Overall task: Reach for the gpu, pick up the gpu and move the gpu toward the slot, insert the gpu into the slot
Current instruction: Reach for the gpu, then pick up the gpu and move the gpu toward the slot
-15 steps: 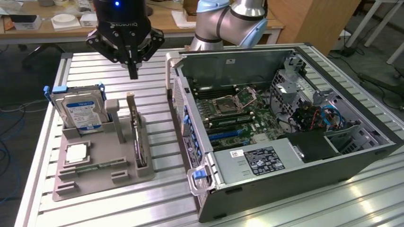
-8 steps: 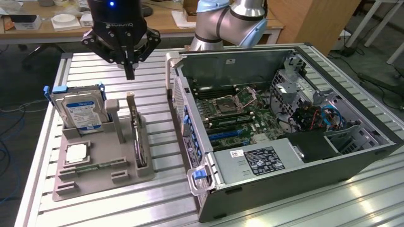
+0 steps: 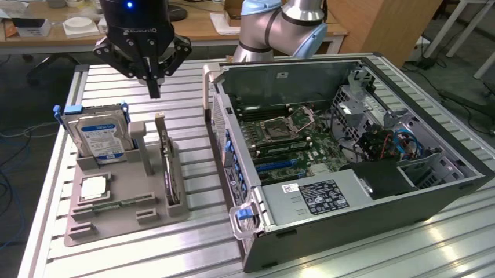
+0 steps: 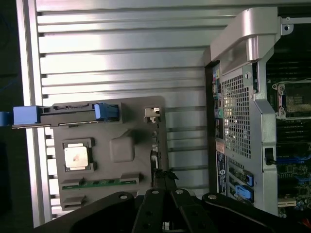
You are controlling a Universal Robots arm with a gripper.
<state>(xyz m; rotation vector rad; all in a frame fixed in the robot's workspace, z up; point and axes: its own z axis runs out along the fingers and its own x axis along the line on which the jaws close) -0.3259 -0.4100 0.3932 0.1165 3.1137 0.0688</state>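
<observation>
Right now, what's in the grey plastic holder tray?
Upright silver hard drive, thin dark gpu card on edge, square silver chip, green memory stick. Slots hide drive's and card's lower edges.

Slatted metal table [image 3: 178, 249]: grey tray [image 3: 116, 223], computer case [image 3: 371, 214].

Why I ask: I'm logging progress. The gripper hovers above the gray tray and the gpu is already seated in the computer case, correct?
Not quite. The exterior view shows the gpu standing on edge in the gray tray, not in the computer case. The gripper does hover above the tray.
</observation>
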